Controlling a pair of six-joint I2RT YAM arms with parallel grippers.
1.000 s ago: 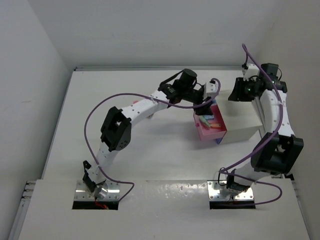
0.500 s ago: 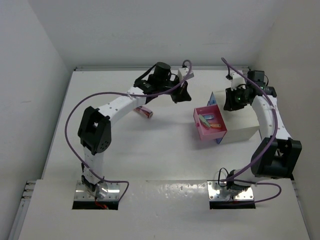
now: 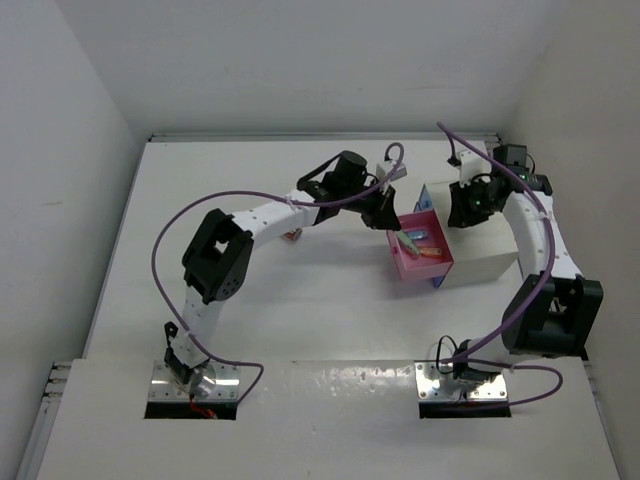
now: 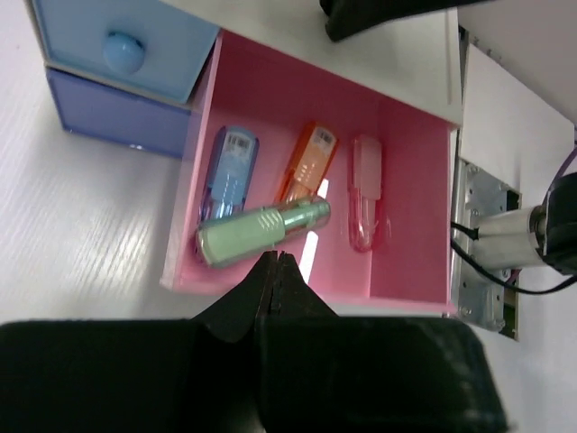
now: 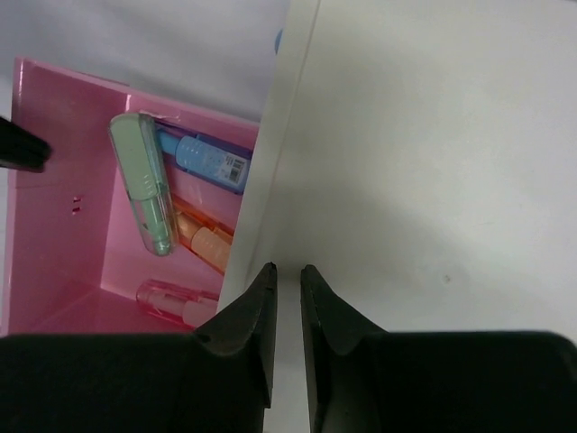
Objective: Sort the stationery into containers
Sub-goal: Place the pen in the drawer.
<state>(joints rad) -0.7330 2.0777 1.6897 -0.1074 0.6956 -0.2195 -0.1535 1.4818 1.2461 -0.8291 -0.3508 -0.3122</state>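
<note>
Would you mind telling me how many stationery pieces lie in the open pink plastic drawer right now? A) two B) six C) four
C: the left wrist view shows four in the pink plastic drawer: a blue piece, an orange piece, a clear pink piece and a mint green piece lying across the blue and orange ones.

Pink drawer (image 4: pixel 397 171) pulled open from the white cabinet (image 5: pixel 424 162), holding four pieces: blue (image 4: pixel 230 162), orange (image 4: pixel 306 161), pink (image 4: pixel 365 194) side by side, mint green (image 4: pixel 261 233) lying across the blue and orange. Blue drawer (image 4: pixel 122 45) with round knob (image 4: pixel 123 50) sits just beside the pink drawer.
</note>
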